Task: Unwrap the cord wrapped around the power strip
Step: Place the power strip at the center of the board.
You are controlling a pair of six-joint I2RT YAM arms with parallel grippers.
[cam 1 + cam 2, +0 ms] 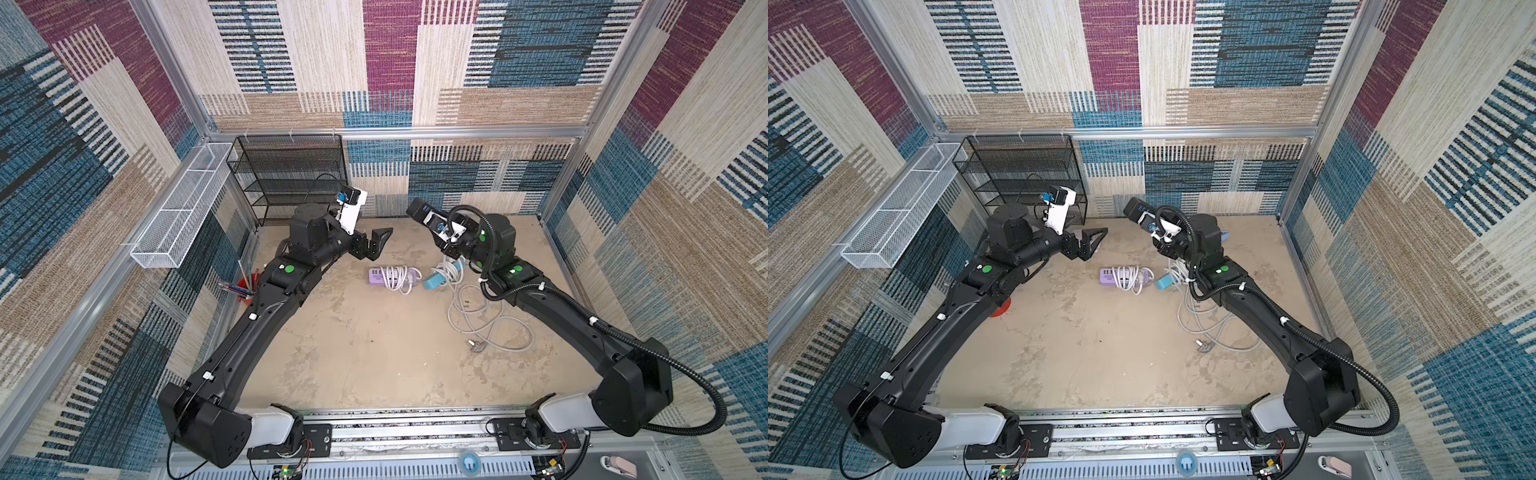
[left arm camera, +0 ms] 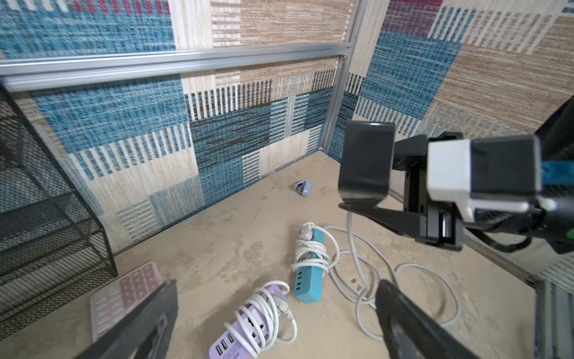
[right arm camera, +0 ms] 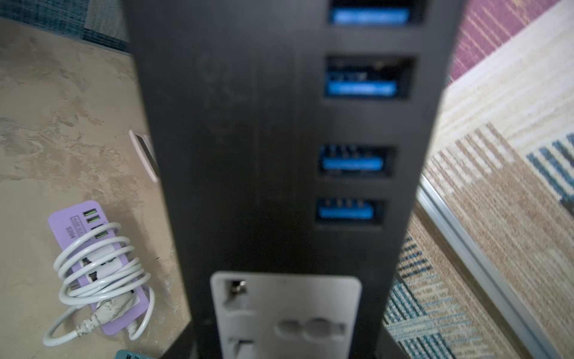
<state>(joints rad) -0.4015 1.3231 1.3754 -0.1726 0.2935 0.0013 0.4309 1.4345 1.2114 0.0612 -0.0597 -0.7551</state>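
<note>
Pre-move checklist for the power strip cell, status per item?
1. Left tool open and empty: ok.
2. Right tool gripping the black power strip, lifted off the table: ok.
3. Black power strip bare of wraps: ok; grey cord hangs down to the table.
4. Purple power strip unwrapped: not ok; white cord coiled around it.
5. Teal power strip unwrapped: not ok; wrapped round its middle too.
6. Grip firmness on the black power strip: cannot tell.
</note>
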